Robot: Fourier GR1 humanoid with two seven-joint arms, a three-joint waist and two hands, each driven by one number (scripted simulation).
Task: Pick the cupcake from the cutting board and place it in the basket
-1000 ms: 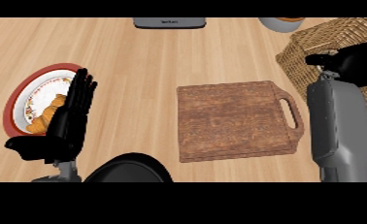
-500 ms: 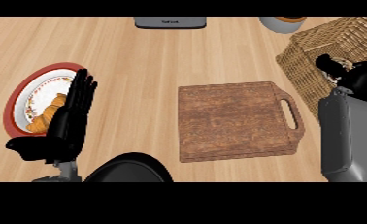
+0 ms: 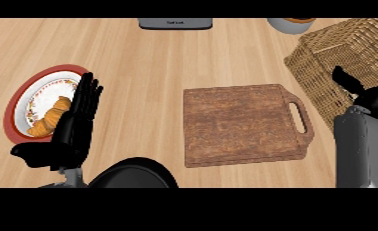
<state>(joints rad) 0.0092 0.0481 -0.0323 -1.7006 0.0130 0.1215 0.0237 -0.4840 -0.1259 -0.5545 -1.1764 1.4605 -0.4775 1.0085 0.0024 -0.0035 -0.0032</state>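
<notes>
- Brown wood grain fills the middle of the head view: the cutting board lies at about 4 o'clock from the centre, handle slot toward 3 o'clock, and its top shows nothing on it.
- The cupcake shows nowhere; it may be in the right hand or already inside the basket, and I cannot tell which.
- The wicker basket stands at 2 o'clock, just beside the board's handle corner, its rim cut by the right edge.
- The right hand shows only as a dark tip above the grey forearm at 3 o'clock, against the basket's near wall; whether its fingers are curled or straight cannot be told.
- The left hand rests at 8 o'clock, fingers straight and raised, thumb out to the side, holding nothing, partly over a red-rimmed plate with a croissant.
- A dark round pan sits at 7 o'clock; a grey appliance at 12 o'clock and a bowl at 1 o'clock lie along the far edge.
- Judgement: with the board bare and the right hand at the basket, the placing step looks in hand or just done.
- If the cupcake is held, the next move calls for letting it go above the basket's opening, then lifting the hand clear of the wicker rim.
</notes>
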